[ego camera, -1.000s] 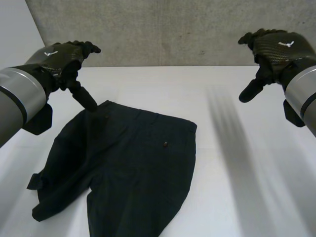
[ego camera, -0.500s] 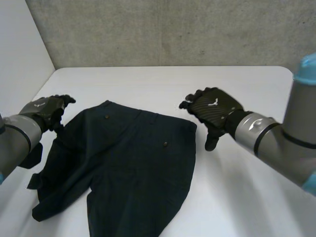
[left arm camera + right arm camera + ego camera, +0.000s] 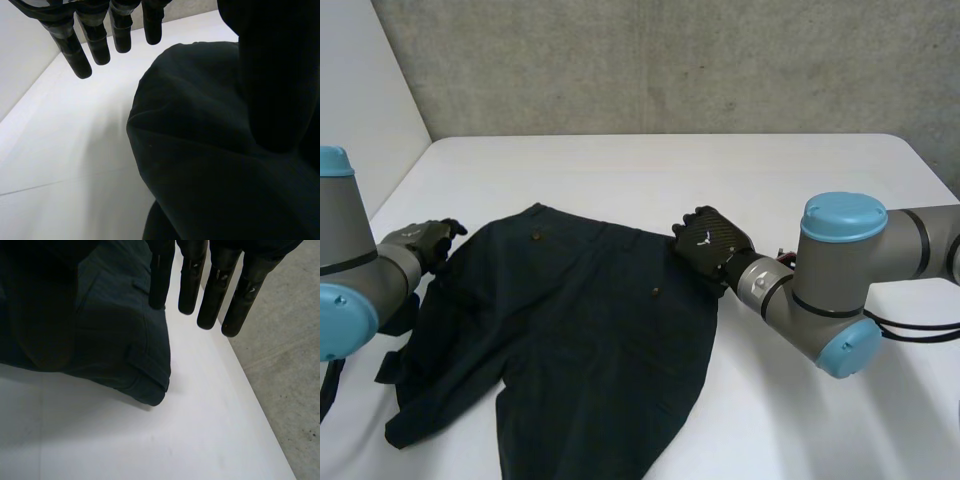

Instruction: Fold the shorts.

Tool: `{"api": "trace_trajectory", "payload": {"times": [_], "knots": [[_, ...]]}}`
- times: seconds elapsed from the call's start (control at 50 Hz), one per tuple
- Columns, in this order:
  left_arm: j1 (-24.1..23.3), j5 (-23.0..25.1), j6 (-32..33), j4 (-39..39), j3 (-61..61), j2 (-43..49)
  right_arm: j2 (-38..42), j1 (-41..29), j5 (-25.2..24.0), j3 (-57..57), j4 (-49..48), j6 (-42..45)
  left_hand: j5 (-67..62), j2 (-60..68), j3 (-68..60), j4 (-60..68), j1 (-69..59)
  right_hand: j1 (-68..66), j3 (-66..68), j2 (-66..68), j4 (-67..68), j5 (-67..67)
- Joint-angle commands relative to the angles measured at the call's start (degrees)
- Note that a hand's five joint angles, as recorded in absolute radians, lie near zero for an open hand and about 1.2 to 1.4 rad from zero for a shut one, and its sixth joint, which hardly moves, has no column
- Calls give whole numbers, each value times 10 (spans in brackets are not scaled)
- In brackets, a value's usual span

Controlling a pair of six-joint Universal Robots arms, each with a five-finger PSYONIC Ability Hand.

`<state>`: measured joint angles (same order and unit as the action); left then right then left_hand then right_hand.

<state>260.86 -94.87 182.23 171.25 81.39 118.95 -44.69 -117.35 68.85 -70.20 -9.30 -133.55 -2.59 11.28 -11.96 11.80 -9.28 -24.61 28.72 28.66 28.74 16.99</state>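
Note:
Dark shorts (image 3: 580, 330) lie spread flat on the white table (image 3: 800, 180), waistband toward the far side and legs toward me. My left hand (image 3: 420, 243) is low at the shorts' left side edge. Its fingers (image 3: 80, 50) are straight over bare table, and its thumb hangs above the cloth (image 3: 200, 150). My right hand (image 3: 710, 242) sits at the right waistband corner. In the right wrist view its fingers (image 3: 215, 290) are straight and reach past that corner (image 3: 150, 390), with the thumb over the cloth. Neither hand pinches fabric.
A concrete wall (image 3: 670, 60) stands behind the table's far edge, and a white panel (image 3: 360, 100) rises at the left. Bare tabletop (image 3: 840, 420) stretches to the right of the shorts and beyond the waistband.
Both hands have come down from up high to the shorts. The left went to the left side edge. The right swept leftward to the right waistband corner.

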Motion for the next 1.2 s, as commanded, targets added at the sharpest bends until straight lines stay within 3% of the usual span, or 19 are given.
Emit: {"api": "trace_trajectory", "payload": {"times": [0.02, 0.1, 0.14, 0.16, 0.22, 0.24, 0.3, 0.46, 0.6, 0.72, 0.74, 0.76, 0.82, 0.84, 1.0, 1.1, 1.2], "knots": [[0, 3, 6, -4, -49, 46, 23, 0, -3, 27, 3, 5, -17, 30, -23, 25, -50, -132, 91, 92, 91, 108], [-4, 5, 7, -4, -83, 70, 42, 0, -8, 46, 9, 5, -69, 82, -75, 77, -102, -292, 250, 251, 250, 268], [-6, 6, 8, -4, -97, 80, 47, 0, -25, 53, 16, 5, -122, 135, -129, 130, -155, -511, 470, 470, 470, 487], [-7, 7, 7, -4, -111, 90, 46, 0, -32, 54, 21, 5, -203, 216, -209, 210, -236, -553, 512, 513, 512, 530], [-11, 11, 7, -5, -136, 104, 36, 4, -45, 54, 42, 3, -393, 406, -399, 401, -426, -554, 513, 513, 513, 530], [-17, 14, 7, -5, -155, 115, 29, 5, -44, 53, 48, 1, -517, 530, -523, 525, -550, -554, 513, 513, 513, 530], [-31, 23, 8, -4, -188, 129, -13, 9, -39, 41, 77, -2, -655, 668, -662, 663, -689, -554, 513, 513, 513, 530], [-66, 68, 8, -7, -328, 189, -124, 64, -22, -21, 197, 2, -674, 687, -680, 682, -707, -554, 513, 513, 513, 530], [-110, 124, 8, -10, -465, 246, -206, 70, -22, -118, 298, -3, -674, 687, -680, 682, -707, -554, 513, 513, 513, 530], [-127, 124, 26, -15, -543, 276, -253, 72, -25, -179, 294, -8, -674, 687, -680, 682, -707, -554, 513, 513, 513, 530], [-127, 124, 31, -18, -542, 276, -261, 70, -23, -181, 270, -24, -674, 687, -680, 682, -707, -345, 304, 304, 303, 321], [-125, 124, 35, -21, -539, 275, -263, 70, -21, -181, 256, -35, -674, 687, -680, 682, -707, -236, 195, 196, 195, 212], [-118, 121, 52, -36, -520, 269, -261, 70, -12, -177, 200, -84, -674, 687, -680, 682, -707, 18, -59, -59, -59, -42], [-116, 120, 56, -38, -516, 268, -258, 70, -8, -173, 185, -91, -674, 687, -680, 682, -707, 46, -87, -86, -87, -70], [-58, 53, 120, -23, -535, 272, -170, 65, 10, -92, 121, -106, -674, 687, -680, 682, -707, 49, -91, -90, -91, -73], [-56, 48, 171, 11, -583, 304, -107, 63, 9, -42, 120, -102, -674, 687, -680, 682, -707, 48, -89, -88, -89, -71], [-56, 44, 177, 22, -610, 321, -60, 55, 1, -6, 112, -99, -674, 687, -680, 682, -707, 43, -84, -83, -84, -66]]}}
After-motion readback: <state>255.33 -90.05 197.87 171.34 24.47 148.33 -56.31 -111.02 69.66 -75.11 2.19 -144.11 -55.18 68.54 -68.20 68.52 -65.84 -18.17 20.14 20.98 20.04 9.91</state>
